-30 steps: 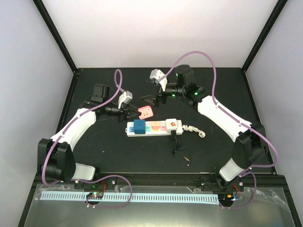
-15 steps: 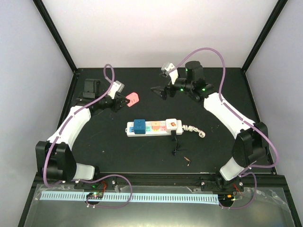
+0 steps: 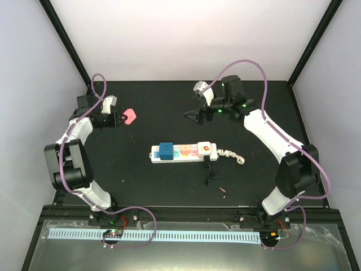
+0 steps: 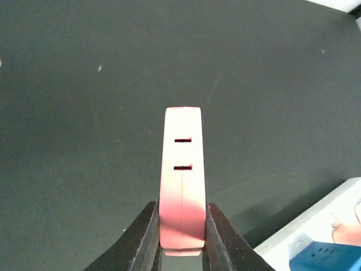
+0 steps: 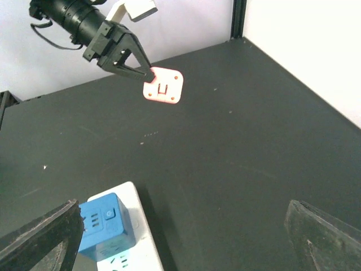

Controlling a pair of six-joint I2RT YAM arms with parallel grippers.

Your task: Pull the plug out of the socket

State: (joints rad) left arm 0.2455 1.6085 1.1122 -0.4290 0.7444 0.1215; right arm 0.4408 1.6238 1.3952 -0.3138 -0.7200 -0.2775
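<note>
The socket is a long white power strip (image 3: 183,152) lying mid-table, with a blue cube plug (image 3: 166,151) at its left end and a white plug (image 3: 206,148) near its right end. My left gripper (image 3: 120,118) is at the far left, shut on a pink plug (image 3: 130,116) held clear of the strip. In the left wrist view the fingers (image 4: 148,226) clamp the pink plug (image 4: 181,180) by its flat sides. My right gripper (image 3: 192,117) is wide open and empty, behind and above the strip. Its view shows the strip (image 5: 132,237), the blue cube (image 5: 104,226) and the pink plug (image 5: 163,86).
The strip's short bundled white cord (image 3: 231,154) lies off its right end. A thin black wire (image 3: 210,172) and a small brown scrap (image 3: 223,190) lie in front of the strip. Black frame posts and white walls bound the black table.
My left arm has swung left and back, carrying the pink plug well away from the strip. My right gripper has drawn back a little to the right and stays open.
</note>
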